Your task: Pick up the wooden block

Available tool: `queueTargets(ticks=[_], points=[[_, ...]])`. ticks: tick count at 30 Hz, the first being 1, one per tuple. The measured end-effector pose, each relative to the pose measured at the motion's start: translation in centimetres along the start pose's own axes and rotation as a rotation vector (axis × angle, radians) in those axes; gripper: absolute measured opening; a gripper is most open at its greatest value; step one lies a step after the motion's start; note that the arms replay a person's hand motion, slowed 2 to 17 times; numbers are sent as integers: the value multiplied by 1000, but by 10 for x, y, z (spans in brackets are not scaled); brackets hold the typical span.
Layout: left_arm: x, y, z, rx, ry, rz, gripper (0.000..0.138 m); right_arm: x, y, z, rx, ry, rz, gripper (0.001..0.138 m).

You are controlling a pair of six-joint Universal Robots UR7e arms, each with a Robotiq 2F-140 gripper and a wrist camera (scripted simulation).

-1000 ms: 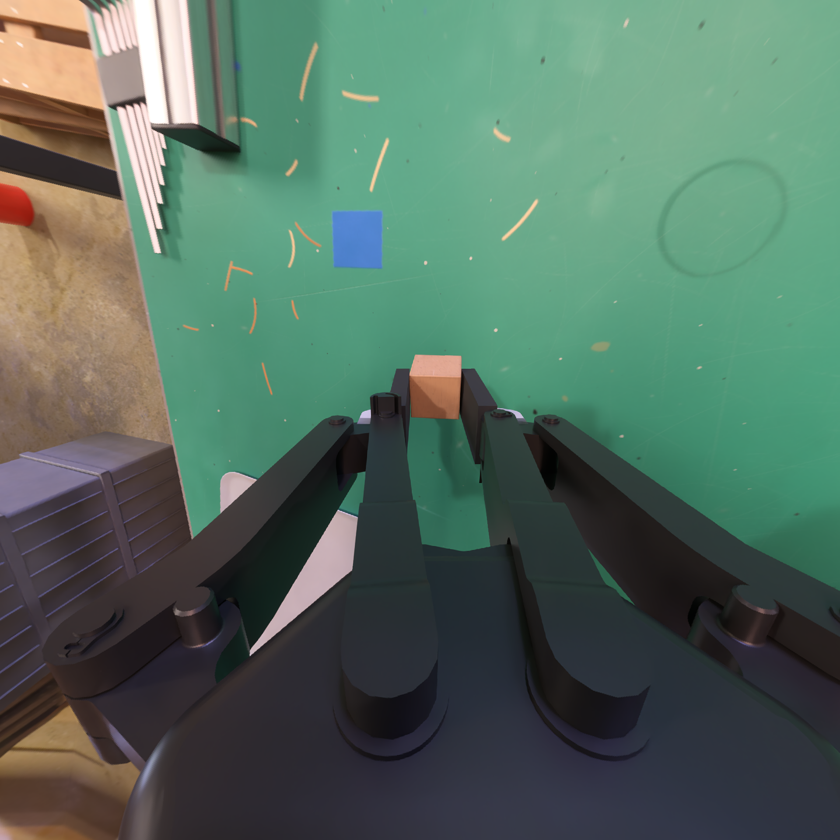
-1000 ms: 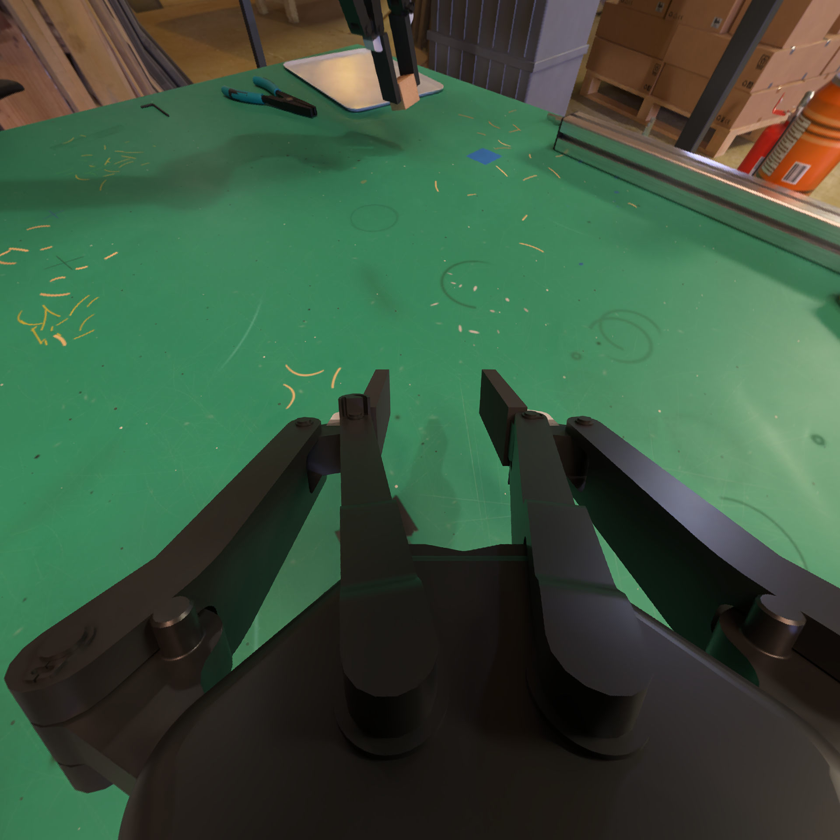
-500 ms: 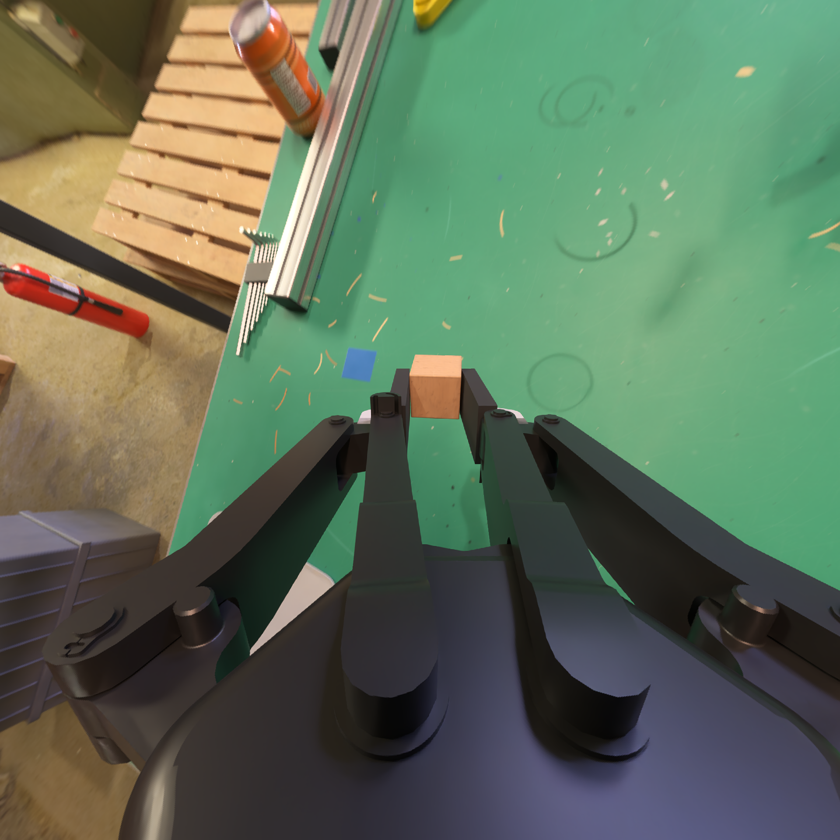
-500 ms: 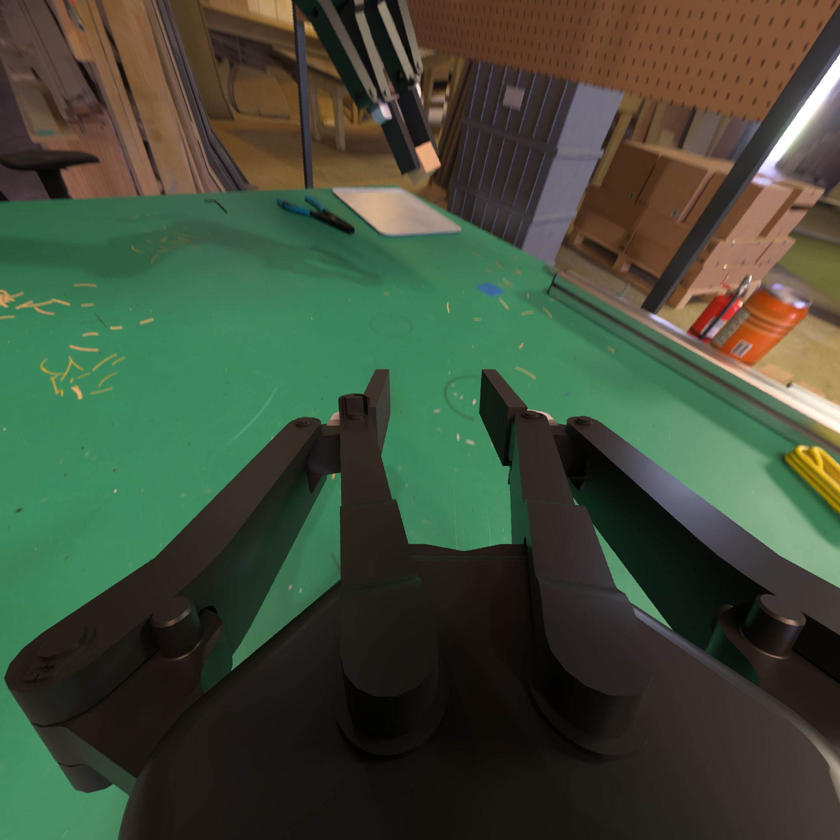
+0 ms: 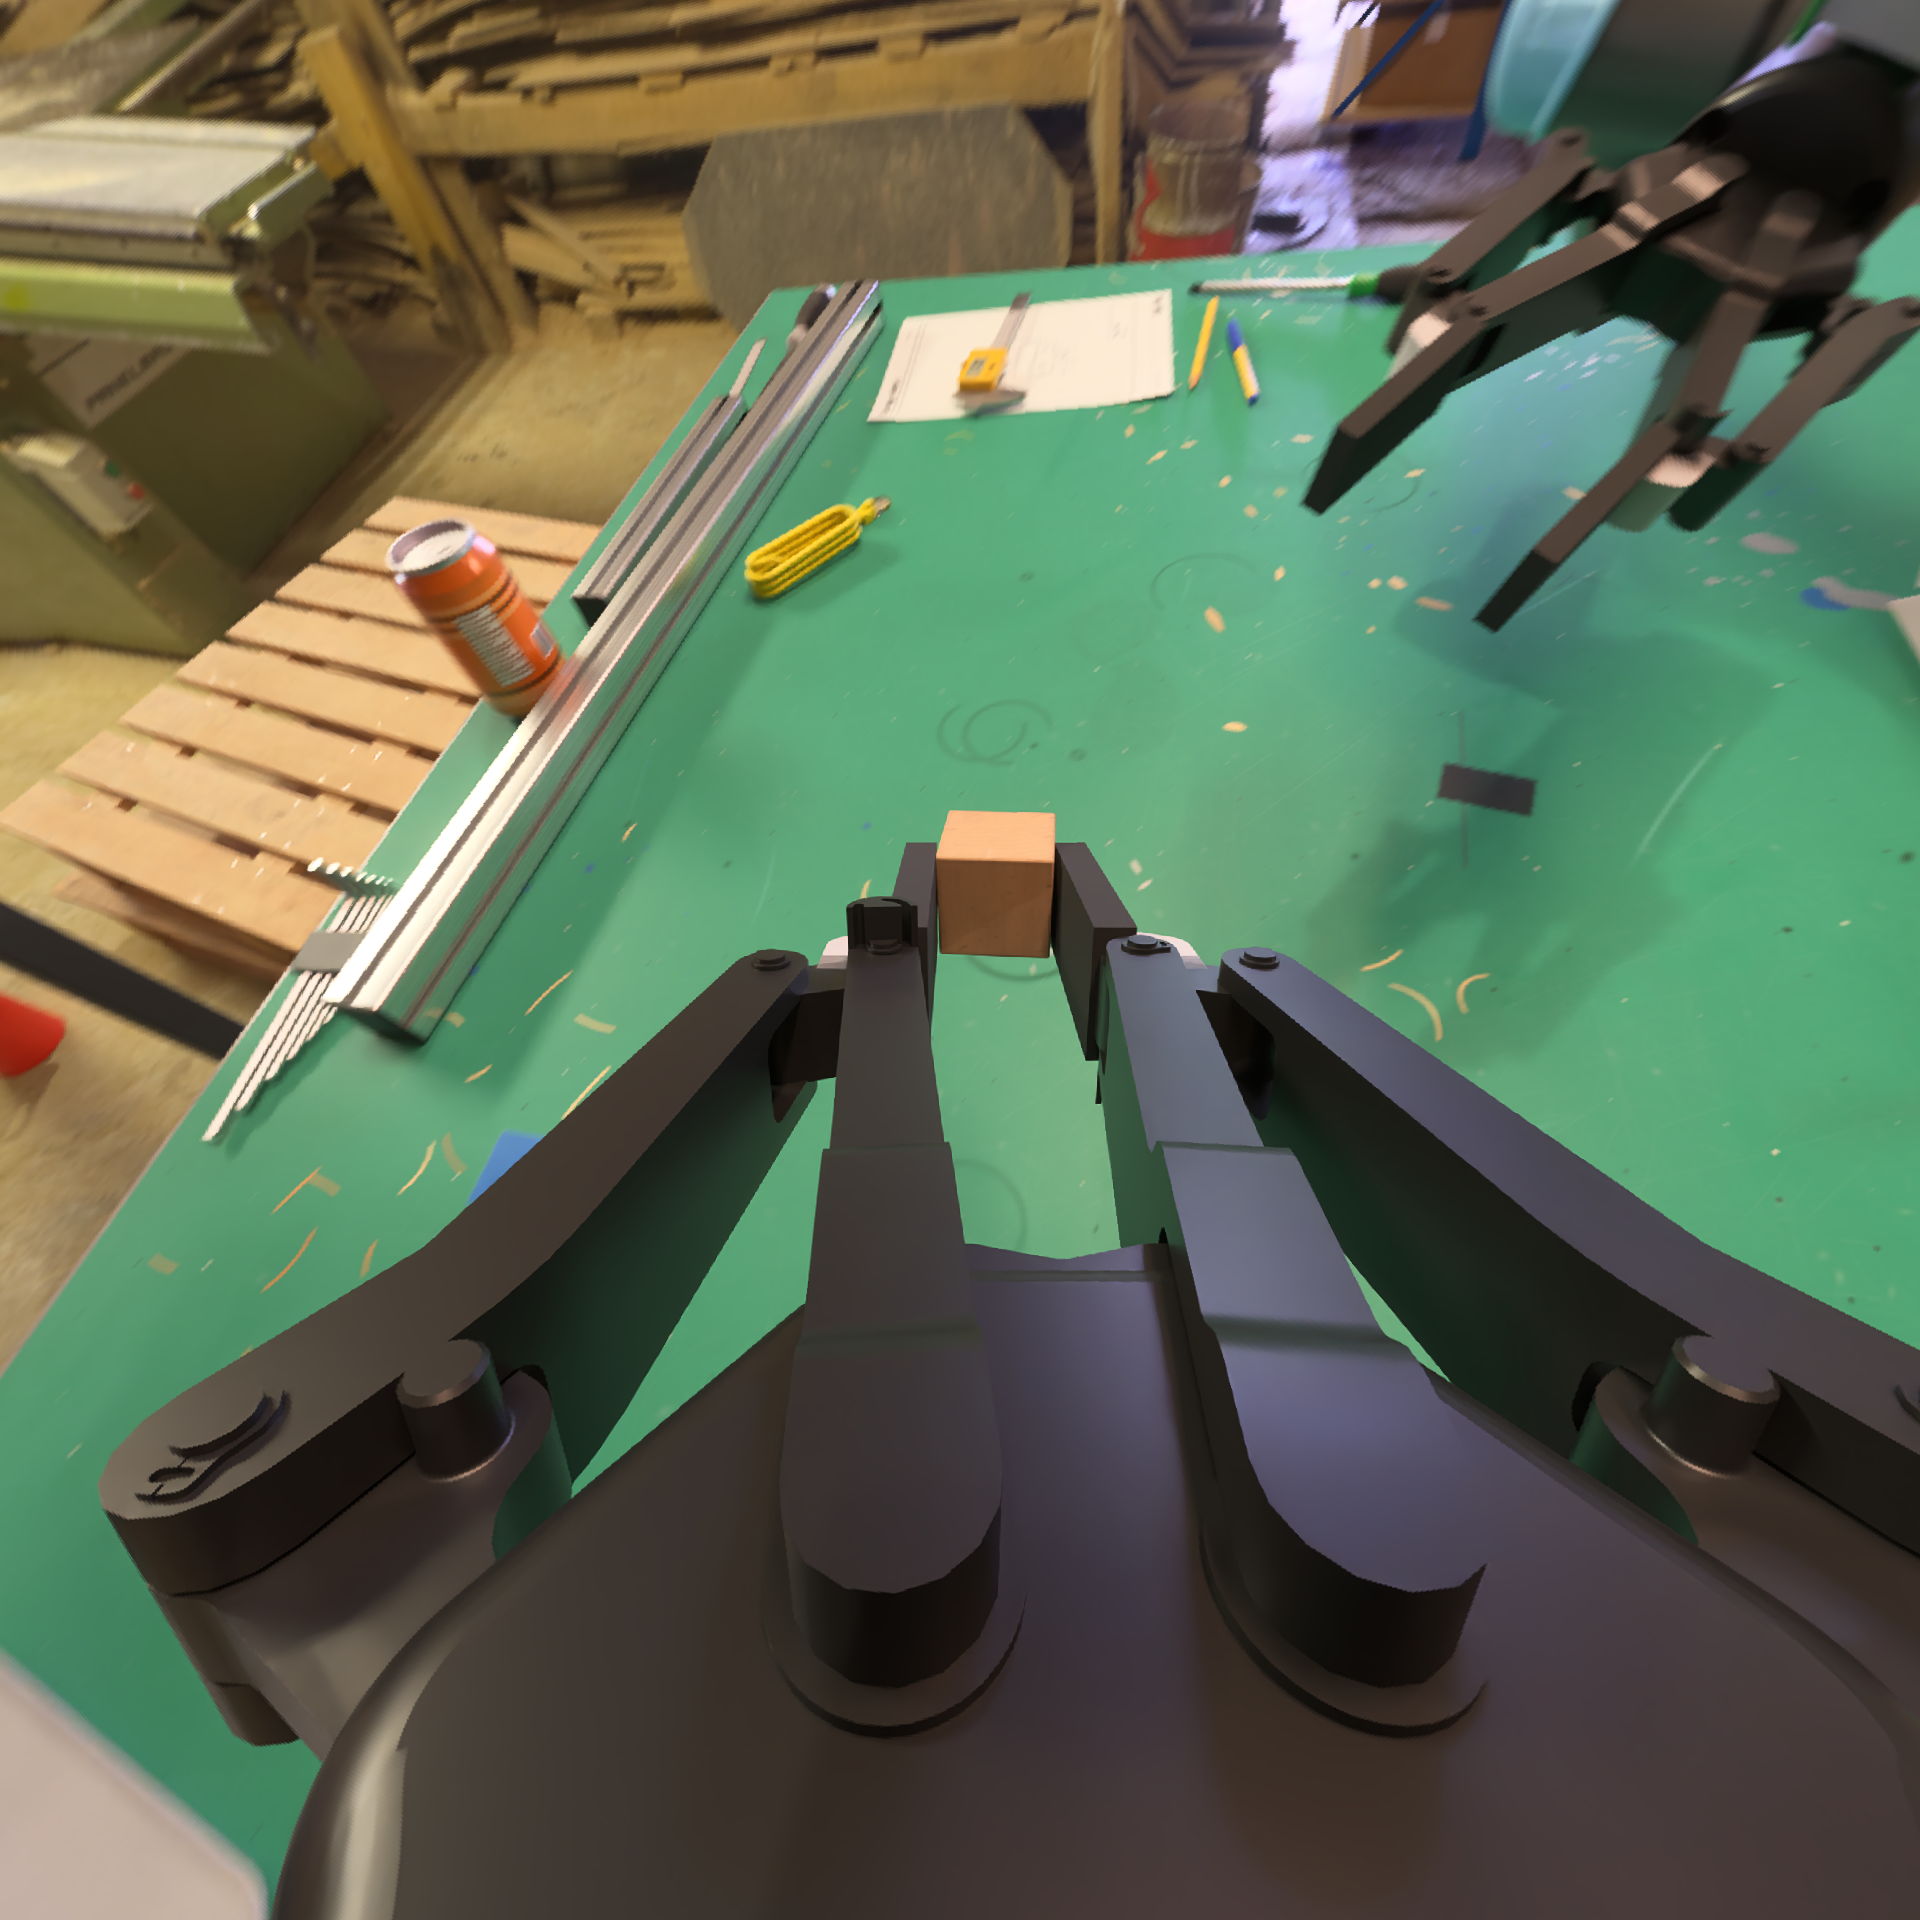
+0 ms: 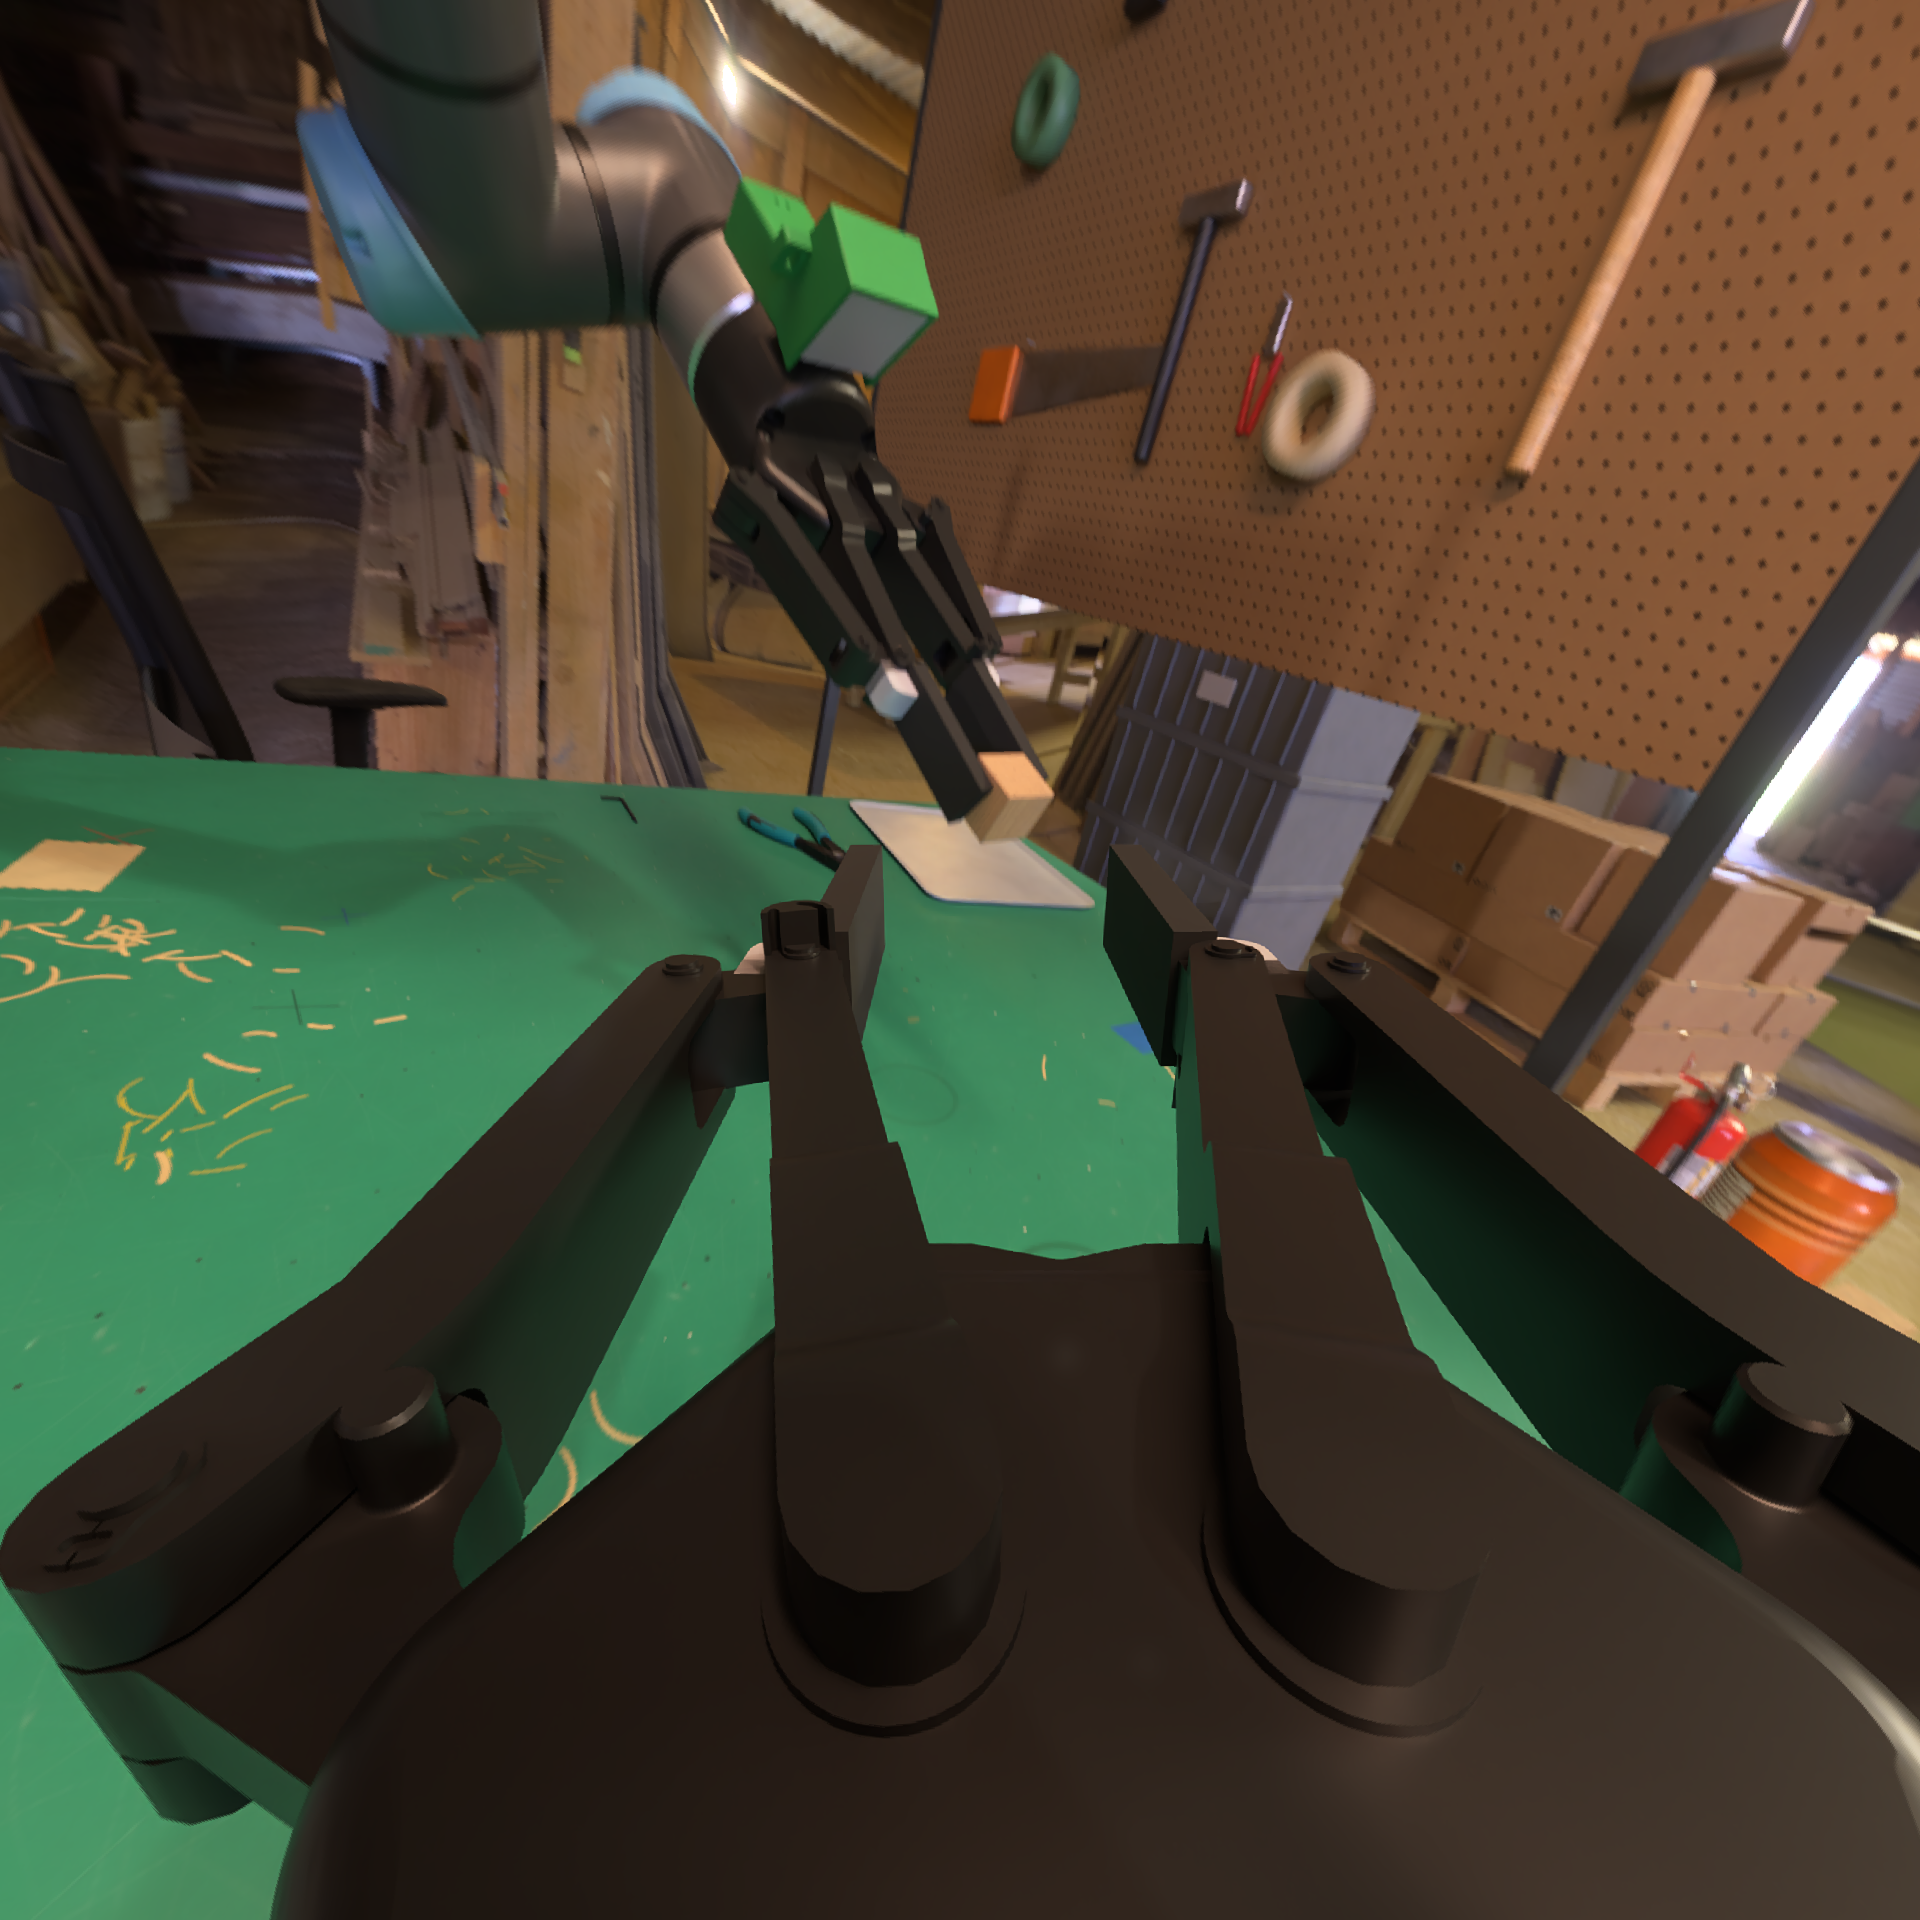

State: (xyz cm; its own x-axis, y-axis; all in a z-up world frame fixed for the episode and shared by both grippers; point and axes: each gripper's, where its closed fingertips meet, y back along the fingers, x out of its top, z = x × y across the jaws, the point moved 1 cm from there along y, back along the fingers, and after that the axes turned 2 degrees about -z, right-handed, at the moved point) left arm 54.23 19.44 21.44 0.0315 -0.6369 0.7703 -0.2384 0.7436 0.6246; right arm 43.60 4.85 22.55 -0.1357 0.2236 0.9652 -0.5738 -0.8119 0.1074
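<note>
The wooden block [image 5: 994, 896] is a small light-brown cube held between the fingertips of my left gripper [image 5: 994, 904], well above the green table [image 5: 1195, 644]. In the right wrist view the same block [image 6: 1013, 798] shows at the tip of the left gripper [image 6: 987, 795], high over the table's far end. My right gripper [image 6: 992, 925] is open and empty, raised above the table. It also shows in the left wrist view [image 5: 1413, 551] at the upper right, fingers spread.
Aluminium rails [image 5: 623, 665] lie along the table's left edge, with a yellow clip [image 5: 805, 540], a paper sheet with a caliper [image 5: 1029, 358] and pens beyond. A white tray [image 6: 971, 862] and pliers [image 6: 795, 831] sit at the far end. A pegboard with tools [image 6: 1455, 364] hangs behind.
My left gripper has risen and tilted up with the block, now seeing far across the table. My right gripper has also lifted and tilted up; its jaws stay open.
</note>
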Motion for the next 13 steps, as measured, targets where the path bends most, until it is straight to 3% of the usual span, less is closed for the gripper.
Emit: queueTargets(ticks=[7,13], points=[[22,-27,50,-84,-61,110,30,23,-16,3,94,6,77,57],[28,-46,81,-131,-142,134,30,31,-22,2,199,11,101,57]])
